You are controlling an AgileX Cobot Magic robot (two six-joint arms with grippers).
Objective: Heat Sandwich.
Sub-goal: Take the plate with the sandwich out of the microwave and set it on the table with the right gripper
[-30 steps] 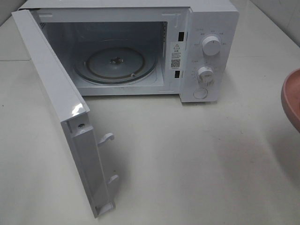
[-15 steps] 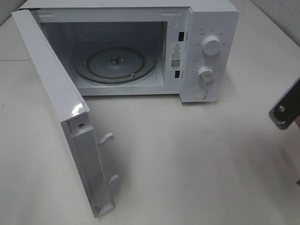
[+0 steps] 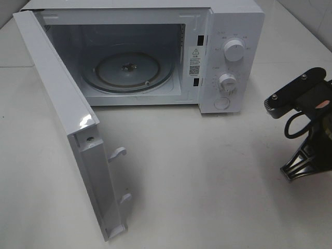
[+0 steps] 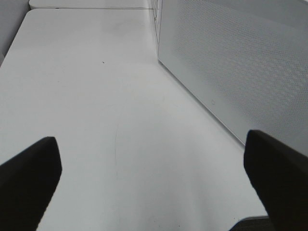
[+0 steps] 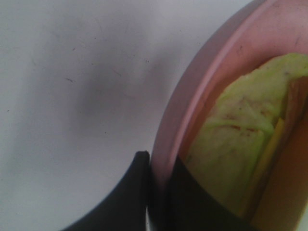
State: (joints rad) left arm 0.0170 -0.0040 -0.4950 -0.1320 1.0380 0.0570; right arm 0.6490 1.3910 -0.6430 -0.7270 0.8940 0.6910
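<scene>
The sandwich [image 5: 236, 139], showing a yellow-green layer and a tan edge, lies on a round pink plate [image 5: 211, 62] in the right wrist view. My right gripper [image 5: 161, 192] is shut on the plate's rim, one finger outside and one inside. From the high camera only the right arm [image 3: 303, 98] shows at the right edge; plate and sandwich are out of that view. The white microwave [image 3: 228, 31] stands at the back with its door [image 3: 57, 104] swung wide open and the glass turntable [image 3: 127, 70] bare. My left gripper [image 4: 154, 192] is open over the table, holding nothing.
The open door juts toward the front left of the white table [image 3: 207, 171]. Two knobs [image 3: 233, 51] and a button sit on the microwave's right panel. A perforated white panel [image 4: 231, 67] of the microwave stands beside the left gripper.
The right arm has swung into the high view from the right edge. The pink plate's edge that showed there a second ago is out of that view now. The left gripper stays open.
</scene>
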